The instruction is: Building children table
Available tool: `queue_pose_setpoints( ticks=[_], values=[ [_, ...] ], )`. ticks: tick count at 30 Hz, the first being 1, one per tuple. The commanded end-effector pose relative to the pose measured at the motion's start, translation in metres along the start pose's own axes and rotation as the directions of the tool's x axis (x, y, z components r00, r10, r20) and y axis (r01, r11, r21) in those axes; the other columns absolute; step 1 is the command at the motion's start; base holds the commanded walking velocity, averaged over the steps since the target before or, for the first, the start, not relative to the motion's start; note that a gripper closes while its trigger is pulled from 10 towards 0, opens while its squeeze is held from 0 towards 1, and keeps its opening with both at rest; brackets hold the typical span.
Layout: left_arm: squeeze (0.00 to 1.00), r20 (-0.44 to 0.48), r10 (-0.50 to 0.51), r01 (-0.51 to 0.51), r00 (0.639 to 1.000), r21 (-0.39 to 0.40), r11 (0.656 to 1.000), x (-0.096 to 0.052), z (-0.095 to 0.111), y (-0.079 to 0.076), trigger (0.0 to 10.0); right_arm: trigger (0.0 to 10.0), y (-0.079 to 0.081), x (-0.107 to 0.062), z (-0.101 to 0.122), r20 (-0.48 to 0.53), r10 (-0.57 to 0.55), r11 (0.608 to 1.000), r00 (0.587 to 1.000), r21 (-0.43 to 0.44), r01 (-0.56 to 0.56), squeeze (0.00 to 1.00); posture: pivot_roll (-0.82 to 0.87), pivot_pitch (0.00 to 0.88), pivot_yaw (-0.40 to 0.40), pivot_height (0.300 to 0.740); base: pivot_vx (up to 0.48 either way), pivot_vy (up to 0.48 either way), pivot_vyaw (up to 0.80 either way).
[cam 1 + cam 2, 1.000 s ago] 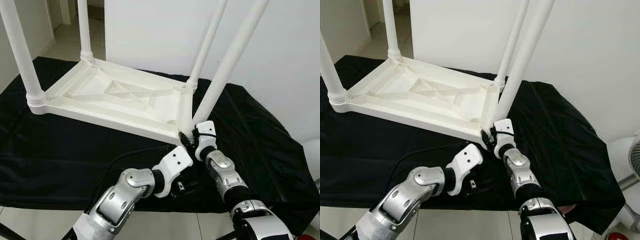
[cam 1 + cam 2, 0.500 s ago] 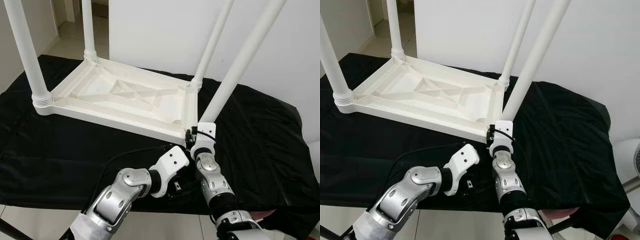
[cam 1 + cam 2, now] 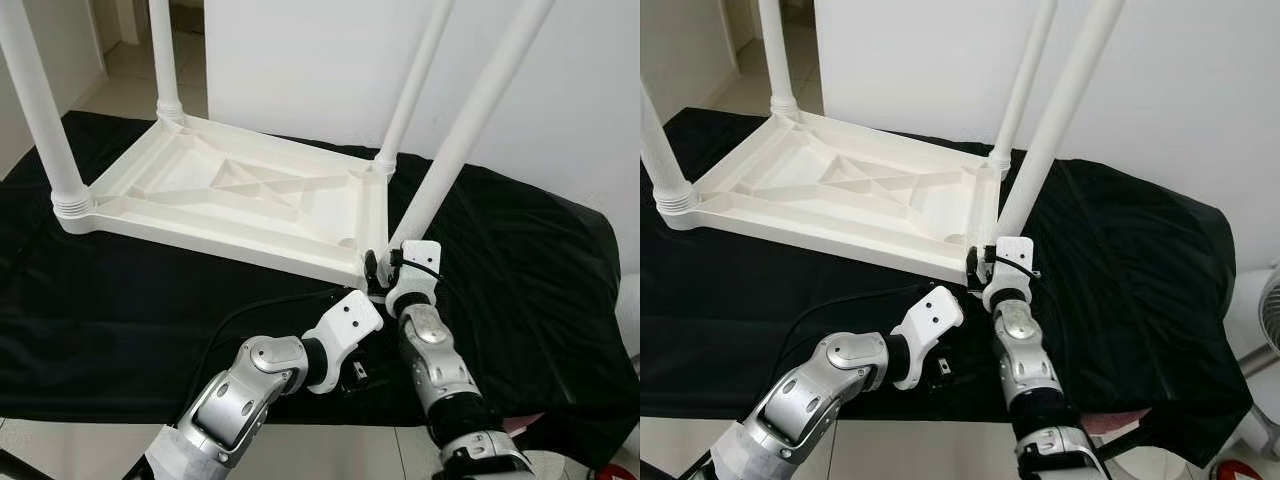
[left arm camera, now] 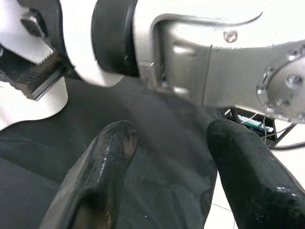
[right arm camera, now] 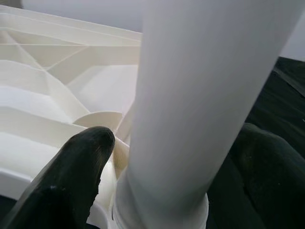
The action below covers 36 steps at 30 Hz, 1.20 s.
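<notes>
A white plastic children's table (image 3: pixel 230 190) lies upside down on a black cloth. Three white legs stand in its corners: near left (image 3: pixel 35 110), far left (image 3: pixel 163 60) and far right (image 3: pixel 415 85). A fourth leg (image 3: pixel 470 120) leans to the right, its base at the near right corner socket. My right gripper (image 3: pixel 385 268) is open around the base of that leg (image 5: pixel 190 95), one black finger (image 5: pixel 71 181) on each side. My left gripper (image 4: pixel 167 138) hovers low over the cloth just in front of the table's near edge, open and holding nothing.
The black cloth (image 3: pixel 100 310) covers the work surface and hangs over its front and right edges. A black cable (image 3: pixel 240 318) runs across it toward my left arm. A white wall (image 3: pixel 300 60) stands behind. A fan (image 3: pixel 1265 300) is at the far right.
My right forearm has swung beneath the leg's base, first toward the left, then partly back. The leg stays tilted between its open fingers. The left arm has barely moved.
</notes>
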<state>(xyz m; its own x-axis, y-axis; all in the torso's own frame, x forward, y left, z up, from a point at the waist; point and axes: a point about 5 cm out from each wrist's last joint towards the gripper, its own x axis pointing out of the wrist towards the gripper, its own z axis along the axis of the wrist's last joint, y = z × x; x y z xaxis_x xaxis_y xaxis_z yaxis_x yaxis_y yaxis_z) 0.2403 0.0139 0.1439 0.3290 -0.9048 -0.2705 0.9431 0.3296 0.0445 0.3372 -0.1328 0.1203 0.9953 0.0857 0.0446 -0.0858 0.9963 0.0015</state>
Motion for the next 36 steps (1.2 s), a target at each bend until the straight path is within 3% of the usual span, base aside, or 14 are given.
queue_pose_setpoints(
  ticks=[1,4,9,11,14,18,21,25,26,27,28,31,32,36],
  values=[
    [0.00,0.000,0.013,-0.013,1.000,0.001,1.000,0.002,0.001,-0.001,10.0,10.0,-0.010,-0.003,-0.001,0.003,0.050,0.999,0.999,-0.007,-0.050,0.00,0.02,0.000,-0.153,0.740,0.000,0.000,0.00],
    [0.00,-0.001,0.009,-0.009,1.000,-0.001,1.000,0.002,0.001,-0.001,10.0,10.0,-0.022,-0.003,-0.002,-0.007,0.173,0.984,0.985,-0.035,-0.173,0.00,0.02,0.000,-0.146,0.740,0.000,0.000,0.00],
    [0.00,-0.001,0.006,-0.006,1.000,-0.001,1.000,0.003,0.001,-0.001,10.0,10.0,-0.028,-0.002,-0.002,-0.011,0.214,0.975,0.977,-0.061,-0.214,0.00,0.01,0.000,-0.141,0.740,0.000,0.000,0.00],
    [0.00,-0.002,0.003,-0.003,1.000,0.000,1.000,0.003,0.001,-0.001,10.0,10.0,-0.030,0.001,-0.003,-0.033,0.280,0.957,0.959,-0.074,-0.282,0.00,0.01,0.000,-0.135,0.740,0.000,0.000,0.00],
    [0.00,-0.005,-0.001,0.001,1.000,0.001,1.000,0.002,0.001,-0.001,10.0,10.0,-0.027,0.009,-0.003,-0.067,0.409,0.909,0.910,-0.060,-0.413,0.00,0.02,0.000,-0.131,0.740,0.000,0.000,0.00],
    [0.00,-0.007,-0.001,0.001,1.000,0.001,1.000,0.002,0.001,-0.001,10.0,10.0,-0.023,0.014,-0.002,-0.081,0.446,0.891,0.892,-0.059,-0.451,0.00,0.02,0.000,-0.127,0.740,0.000,0.000,0.00],
    [0.00,-0.010,0.000,0.001,1.000,0.004,1.000,0.001,0.001,0.000,10.0,10.0,-0.012,0.023,0.000,-0.121,0.511,0.851,0.851,-0.069,-0.521,0.00,0.03,0.000,-0.129,0.740,0.000,0.000,0.00],
    [0.00,-0.011,0.000,0.000,1.000,0.006,1.000,0.001,0.001,0.000,10.0,10.0,-0.008,0.026,-0.001,-0.139,0.530,0.836,0.836,-0.076,-0.543,0.00,0.03,0.000,-0.129,0.740,0.000,0.000,0.00],
    [0.00,-0.011,0.000,0.000,1.000,0.005,1.000,0.001,0.001,0.001,10.0,9.0,-0.005,0.027,-0.002,-0.155,0.542,0.826,0.826,-0.080,-0.558,0.00,0.03,0.000,-0.131,0.740,0.000,0.000,0.00],
    [0.00,-0.012,0.001,-0.001,1.000,0.005,1.000,0.001,0.002,0.001,10.0,9.0,-0.004,0.028,-0.002,-0.162,0.547,0.823,0.821,-0.080,-0.563,0.00,0.03,0.000,-0.131,0.740,0.000,0.000,0.00],
    [0.00,-0.012,0.003,-0.003,1.000,0.007,1.000,0.001,0.002,0.001,10.0,0.7,-0.003,0.028,-0.003,-0.171,0.549,0.821,0.818,-0.073,-0.566,0.00,0.05,0.000,-0.140,0.740,0.000,0.000,0.00],
    [0.00,-0.011,0.006,-0.006,1.000,0.008,1.000,0.001,0.002,0.002,10.0,0.7,-0.002,0.029,-0.004,-0.179,0.553,0.820,0.814,-0.062,-0.570,0.00,0.05,0.000,-0.140,0.740,0.000,0.000,0.00],
    [0.00,-0.011,0.012,-0.012,1.000,0.009,1.000,0.001,0.002,0.002,10.0,0.0,-0.001,0.027,-0.006,-0.184,0.569,0.809,0.802,-0.050,-0.586,0.00,0.05,0.000,-0.145,0.740,0.000,0.000,0.00],
    [0.00,-0.010,0.018,-0.018,1.000,0.008,1.000,0.000,0.002,0.002,10.0,0.0,0.000,0.022,-0.012,-0.192,0.604,0.782,0.774,-0.045,-0.621,0.00,0.05,0.000,-0.147,0.740,0.000,0.000,0.00]
  ],
)
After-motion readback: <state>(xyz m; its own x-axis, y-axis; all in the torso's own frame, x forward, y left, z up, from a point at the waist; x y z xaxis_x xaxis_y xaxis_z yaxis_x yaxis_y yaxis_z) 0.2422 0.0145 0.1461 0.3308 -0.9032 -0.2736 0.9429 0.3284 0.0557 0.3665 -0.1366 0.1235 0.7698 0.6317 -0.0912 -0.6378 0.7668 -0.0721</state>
